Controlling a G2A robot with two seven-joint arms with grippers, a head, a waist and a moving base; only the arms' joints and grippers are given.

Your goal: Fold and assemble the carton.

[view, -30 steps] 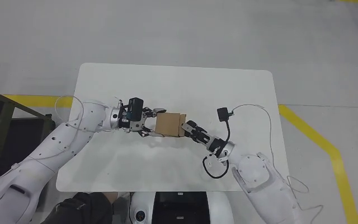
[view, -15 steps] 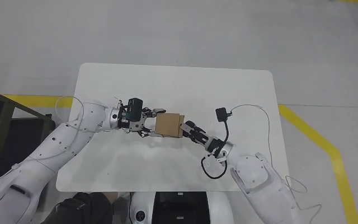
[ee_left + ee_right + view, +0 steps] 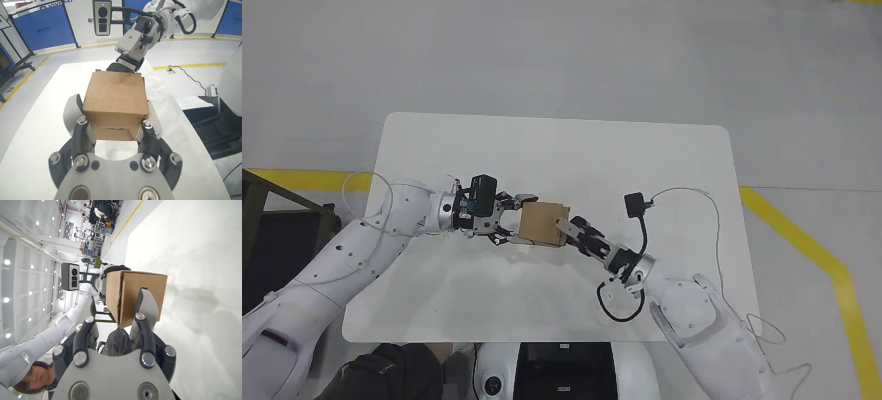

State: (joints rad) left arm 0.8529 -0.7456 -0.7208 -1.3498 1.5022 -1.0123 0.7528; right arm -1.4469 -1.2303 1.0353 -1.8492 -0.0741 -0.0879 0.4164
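A brown cardboard carton (image 3: 544,222) sits just left of the centre of the top view, over the middle of a white rounded table (image 3: 642,160). It is held between the two arms. It is a squat, nearly cubic box, and its slightly longer axis runs left to right across that frame, tipped a little so the right end sits lower in the picture.

The left gripper (image 3: 523,221) comes in from the left of the frame and is clamped on the carton. In the left wrist view its two pale fingers (image 3: 72,111) press against opposite side walls of the carton (image 3: 115,98). The end facing this gripper (image 3: 115,121) is folded in, with a dark seam between two flaps.

The far end points toward the right gripper (image 3: 568,229) – loose flap edges stick out past the box there. In the right wrist view the right gripper (image 3: 121,313) stands with its jaws spread. One grey finger (image 3: 146,306) has its tip against the end flap of the carton (image 3: 149,285) that faces this gripper, while the other stays apart from the box. That end shows a raw, partly open flap edge.
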